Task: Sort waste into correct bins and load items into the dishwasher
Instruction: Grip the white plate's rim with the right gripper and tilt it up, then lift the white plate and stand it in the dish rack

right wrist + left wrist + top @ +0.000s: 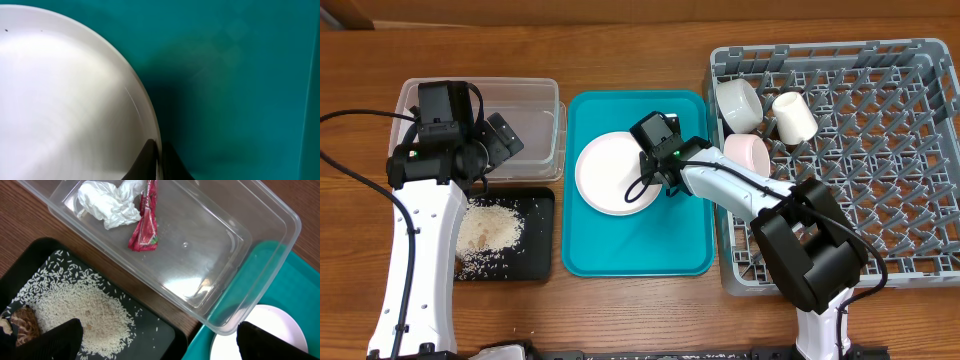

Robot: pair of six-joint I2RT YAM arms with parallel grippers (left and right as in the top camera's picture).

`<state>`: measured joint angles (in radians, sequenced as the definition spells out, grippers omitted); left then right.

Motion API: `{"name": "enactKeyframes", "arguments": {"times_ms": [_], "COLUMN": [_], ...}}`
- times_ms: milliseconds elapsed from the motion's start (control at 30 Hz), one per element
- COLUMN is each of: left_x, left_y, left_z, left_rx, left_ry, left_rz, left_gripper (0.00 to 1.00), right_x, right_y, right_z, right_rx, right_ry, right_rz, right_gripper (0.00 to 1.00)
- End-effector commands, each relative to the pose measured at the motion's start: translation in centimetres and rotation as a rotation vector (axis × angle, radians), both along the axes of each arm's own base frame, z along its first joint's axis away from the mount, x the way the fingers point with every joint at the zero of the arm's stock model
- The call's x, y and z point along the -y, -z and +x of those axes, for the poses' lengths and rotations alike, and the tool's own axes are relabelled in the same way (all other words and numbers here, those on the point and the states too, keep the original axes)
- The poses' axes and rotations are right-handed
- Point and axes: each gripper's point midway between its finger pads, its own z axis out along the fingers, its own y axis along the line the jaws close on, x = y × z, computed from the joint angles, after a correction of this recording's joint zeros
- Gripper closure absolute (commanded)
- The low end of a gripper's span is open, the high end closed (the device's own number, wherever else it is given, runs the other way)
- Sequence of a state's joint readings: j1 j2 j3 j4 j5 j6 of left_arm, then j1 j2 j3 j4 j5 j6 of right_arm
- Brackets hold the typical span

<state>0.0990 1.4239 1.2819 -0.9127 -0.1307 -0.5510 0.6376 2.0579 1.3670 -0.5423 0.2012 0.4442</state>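
The wooden table (pixel 620 40) before me carries four things, all flat on the bare brown boards. On my left, farther off, sits the clear plastic tub (pixel 535 120), and the black tray (pixel 540 250) lies just on the near side of it, long edges almost meeting. The teal tray (pixel 630 245) lies in the middle, close against both. On my right stands the grey dish rack (pixel 900 150), its edge just beside the teal tray.
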Motion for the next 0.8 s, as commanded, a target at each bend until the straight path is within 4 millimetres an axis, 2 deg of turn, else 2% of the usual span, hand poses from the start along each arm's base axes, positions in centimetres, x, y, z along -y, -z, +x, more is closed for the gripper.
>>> {"name": "enactKeyframes", "arguments": {"times_ms": [0,100,233,400,467,533,767], "left_x": [0.0,0.0,0.0,0.0,0.0,0.0,0.0], "left_y": [-0.7,-0.7,-0.7,-0.7,-0.7,-0.7,-0.7], "left_z": [0.3,0.3,0.3,0.3,0.3,0.3,0.3], "left_rx": [0.025,0.025,0.025,0.025,0.025,0.025,0.025], "left_ry": [-0.012,-0.012,-0.012,-0.012,-0.012,-0.012,-0.012], "left_rz": [-0.005,-0.005,-0.005,-0.005,-0.005,-0.005,-0.005], "left_gripper": [0.00,0.00,0.00,0.00,0.00,0.00,0.00], "right_x": [1.6,1.3,0.9,1.9,3.3,5.6,17.0], "right_y": [0.9,-2.6,-9.5,-16.9,-19.3,-21.0,-26.7], "right_z": [-0.2,0.1,0.6,-0.7,-1.7,-2.6,-5.4], "right_rx": [-0.003,0.020,0.109,0.211,0.239,0.272,0.427], "right_ry": [0.010,0.003,0.005,0.006,-0.005,0.031,0.255], "right_rz": [-0.089,-0.077,-0.011,0.061,0.046,-0.016,-0.498], "right_gripper": [0.96,0.96,0.96,0.96,0.96,0.96,0.96]}}
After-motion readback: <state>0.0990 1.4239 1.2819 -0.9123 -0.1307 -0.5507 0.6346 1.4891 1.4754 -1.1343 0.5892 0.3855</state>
